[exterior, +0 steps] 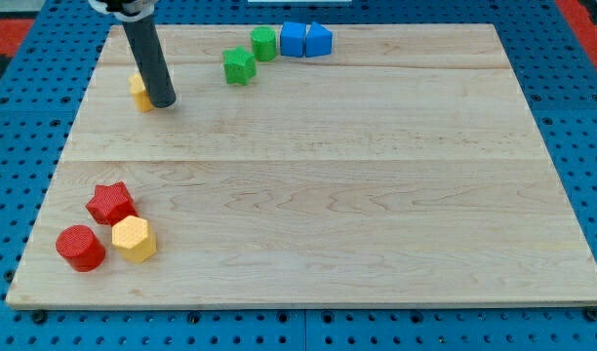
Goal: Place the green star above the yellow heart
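The green star (239,66) lies near the view's top, left of centre, on the wooden board (328,195). A yellow block (139,92), largely hidden by the rod, lies at the upper left; its shape cannot be made out, and it seems to be the yellow heart. My tip (164,101) rests on the board, touching the yellow block's right side. The green star is about 80 px to the right of the tip and slightly higher.
A green round-edged block (264,43) sits just up-right of the star. Two blue blocks (294,39) (318,40) stand side by side right of it. At lower left are a red star (110,203), a red cylinder (80,247) and a yellow hexagon (134,239).
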You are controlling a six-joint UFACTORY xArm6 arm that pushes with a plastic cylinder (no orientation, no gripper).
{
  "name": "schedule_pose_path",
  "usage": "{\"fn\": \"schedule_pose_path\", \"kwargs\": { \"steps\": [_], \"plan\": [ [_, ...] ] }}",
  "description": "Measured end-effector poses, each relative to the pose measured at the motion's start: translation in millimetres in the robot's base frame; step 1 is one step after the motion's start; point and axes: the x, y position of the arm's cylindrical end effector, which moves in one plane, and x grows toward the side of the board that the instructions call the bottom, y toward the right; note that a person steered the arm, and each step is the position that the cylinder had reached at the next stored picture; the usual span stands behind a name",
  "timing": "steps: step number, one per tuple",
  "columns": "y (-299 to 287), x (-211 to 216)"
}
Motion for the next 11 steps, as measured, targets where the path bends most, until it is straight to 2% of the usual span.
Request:
{"fn": "schedule_pose_path", "kwargs": {
  "steps": [1,2,3,4,5,6,7,8,9,10,11],
  "plan": [
    [-22,35],
    [-46,-2],
    [-14,-26],
    [11,-34],
    [41,-16],
    [123,-37],
    [105,-67],
    [62,-109],
    [58,-102],
    [152,-74],
    [271,-116]
  ]
}}
